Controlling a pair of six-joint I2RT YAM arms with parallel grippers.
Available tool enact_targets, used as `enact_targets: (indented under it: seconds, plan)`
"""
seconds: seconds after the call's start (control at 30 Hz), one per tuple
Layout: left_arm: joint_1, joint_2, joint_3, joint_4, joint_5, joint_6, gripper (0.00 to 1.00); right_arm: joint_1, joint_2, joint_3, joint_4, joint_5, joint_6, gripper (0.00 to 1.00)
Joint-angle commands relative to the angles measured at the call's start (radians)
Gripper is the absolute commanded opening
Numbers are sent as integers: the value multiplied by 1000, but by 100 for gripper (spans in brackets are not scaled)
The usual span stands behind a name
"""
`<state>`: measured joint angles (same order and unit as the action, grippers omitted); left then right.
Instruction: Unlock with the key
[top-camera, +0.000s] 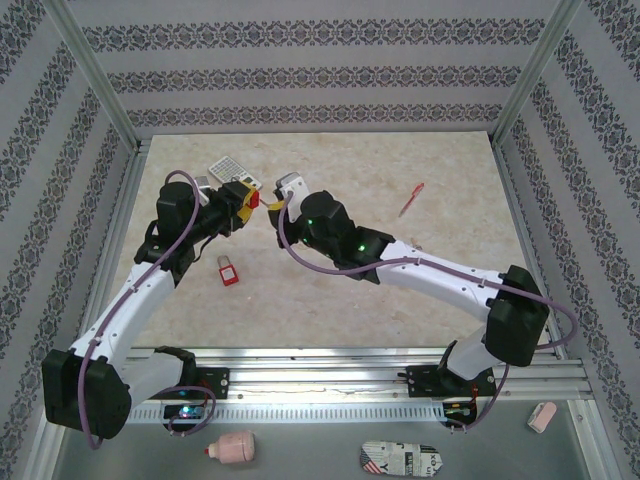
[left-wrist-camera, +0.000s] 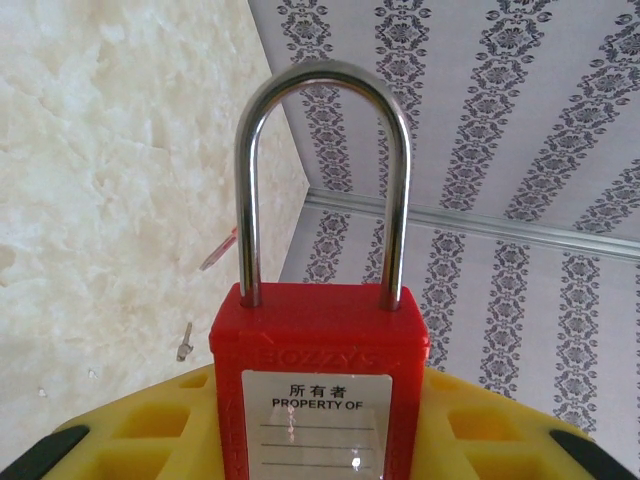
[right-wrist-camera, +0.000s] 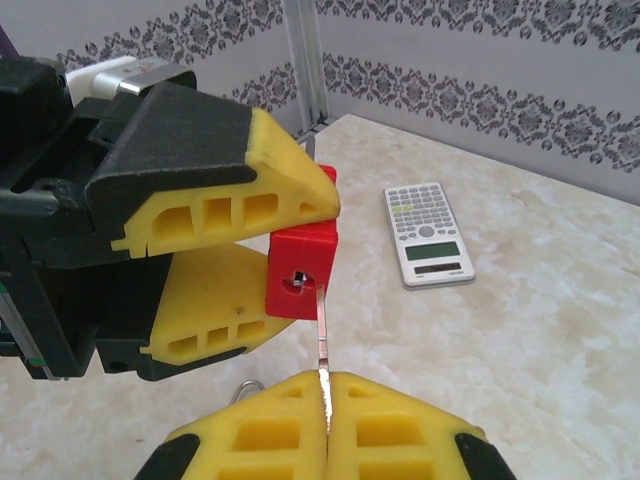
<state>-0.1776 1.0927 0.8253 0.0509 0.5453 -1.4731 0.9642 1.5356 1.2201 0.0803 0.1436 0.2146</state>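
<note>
While left jaws pinch red padlock (right-wrist-camera: 300, 262) by its body, we see right jaws pressed on key (right-wrist-camera: 322, 335); in right wrist view blade points to 12 o'clock, tip touching keyhole face, entry we cannot tell. Calculator (right-wrist-camera: 430, 235) at 3 o'clock of it. Second red padlock (top-camera: 228, 270) lies on tabletop (top-camera: 400, 150)

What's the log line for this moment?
left gripper: shut on red padlock | right gripper: shut on key | key tip at keyhole | shackle seated
</note>
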Motion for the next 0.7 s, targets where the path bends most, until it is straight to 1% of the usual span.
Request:
enact_targets:
  seconds: [0.0,0.67]
  plan:
    - [-10,-21,23,4,-15,11,0,-5,20,27,26,-25,34,0]
    - [-12,-26,-7,27,-24,16,0,-24,27,22,62,-52,88,0]
